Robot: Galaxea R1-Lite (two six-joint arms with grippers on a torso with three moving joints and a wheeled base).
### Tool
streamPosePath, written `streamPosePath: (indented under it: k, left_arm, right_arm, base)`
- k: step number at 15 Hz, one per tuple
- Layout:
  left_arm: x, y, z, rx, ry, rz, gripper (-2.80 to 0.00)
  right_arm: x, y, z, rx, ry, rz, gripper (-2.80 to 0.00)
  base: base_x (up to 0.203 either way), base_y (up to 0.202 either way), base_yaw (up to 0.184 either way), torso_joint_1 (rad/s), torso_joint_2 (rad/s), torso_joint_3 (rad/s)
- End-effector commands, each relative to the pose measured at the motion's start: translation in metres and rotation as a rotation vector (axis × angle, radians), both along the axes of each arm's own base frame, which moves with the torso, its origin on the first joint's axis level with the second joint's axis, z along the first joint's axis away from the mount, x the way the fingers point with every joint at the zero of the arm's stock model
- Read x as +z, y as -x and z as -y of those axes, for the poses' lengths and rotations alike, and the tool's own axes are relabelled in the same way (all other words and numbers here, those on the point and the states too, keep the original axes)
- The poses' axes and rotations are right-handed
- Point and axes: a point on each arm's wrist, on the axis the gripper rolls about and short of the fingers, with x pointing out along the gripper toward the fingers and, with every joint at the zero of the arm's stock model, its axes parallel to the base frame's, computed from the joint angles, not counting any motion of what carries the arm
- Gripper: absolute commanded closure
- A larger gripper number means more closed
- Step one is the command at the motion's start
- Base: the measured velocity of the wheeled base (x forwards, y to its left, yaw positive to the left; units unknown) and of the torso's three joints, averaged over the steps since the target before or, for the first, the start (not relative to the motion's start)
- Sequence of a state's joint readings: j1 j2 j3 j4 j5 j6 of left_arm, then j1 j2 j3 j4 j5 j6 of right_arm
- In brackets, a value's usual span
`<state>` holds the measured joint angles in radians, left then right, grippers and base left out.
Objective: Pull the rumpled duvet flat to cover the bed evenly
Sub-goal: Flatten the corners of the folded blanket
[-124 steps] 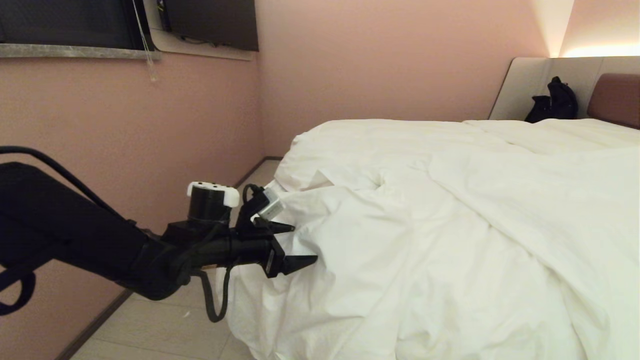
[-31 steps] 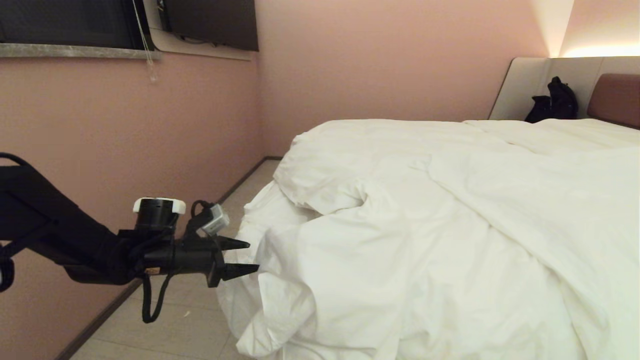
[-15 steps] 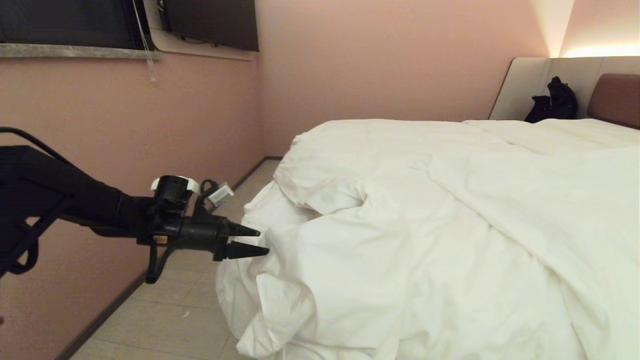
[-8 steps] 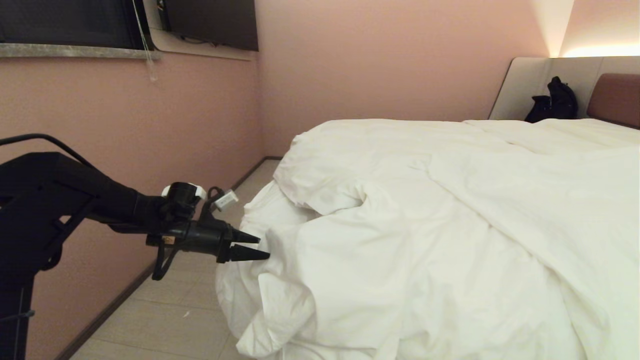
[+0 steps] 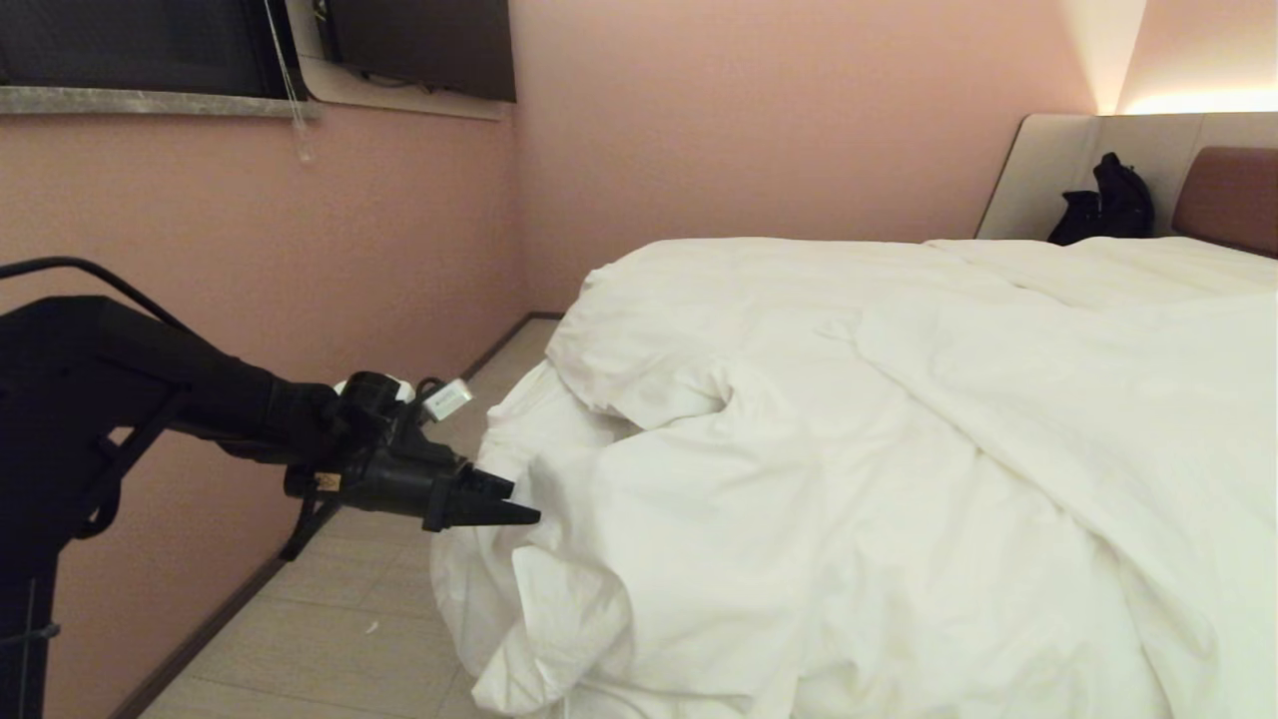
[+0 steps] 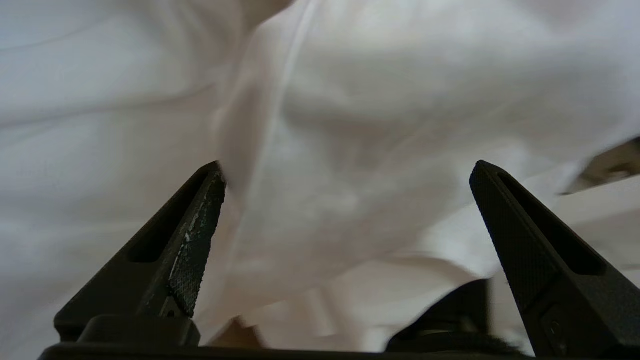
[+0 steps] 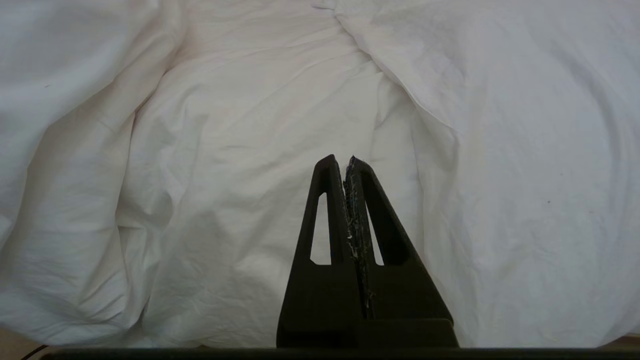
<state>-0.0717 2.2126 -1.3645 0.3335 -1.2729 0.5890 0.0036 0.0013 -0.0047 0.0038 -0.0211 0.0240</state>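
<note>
Pink walls and pale floor tiles framed the bed (image 5: 1230,198), headboard off at the far right. At the left we had our left gripper (image 5: 504,499) spread wide at the near left corner, tips right against a bunched fold of the duvet (image 5: 849,419), probably lining up a bite to drag it flat. The duvet sat heaped over that corner, spilling toward the floor. Compared with two seconds back, the gripper had crept closer and tilted downward; the duvet hadn't budged. Our right gripper (image 7: 349,165) hung pinched together above the duvet, holding nothing.
</note>
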Motion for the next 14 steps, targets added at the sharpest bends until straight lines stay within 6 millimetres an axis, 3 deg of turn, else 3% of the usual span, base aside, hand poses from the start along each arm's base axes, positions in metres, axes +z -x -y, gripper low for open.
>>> streamPosePath:
  k: [1,9,14]
  left_arm:
    - [0.011,0.003,0.002,-0.022,0.035,0.009,-2.80]
    - [0.004,0.003,0.016,-0.057,0.034,-0.017,-2.80]
    - [0.010,0.015,0.045,-0.136,0.031,-0.018,-2.80]
  right_arm:
    - [0.000,0.000,0.000,0.001,-0.001,0.000,0.00]
    - [0.000,0.000,0.000,-0.001,-0.001,0.000,0.00]
    - [0.000,0.000,0.000,-0.001,-0.001,0.000,0.00]
  base:
    - [0.000,0.000,0.000,0.000,0.00,0.000]
    - [0.000,0.000,0.000,0.000,0.00,0.000]
    - [0.000,0.000,0.000,0.000,0.00,0.000]
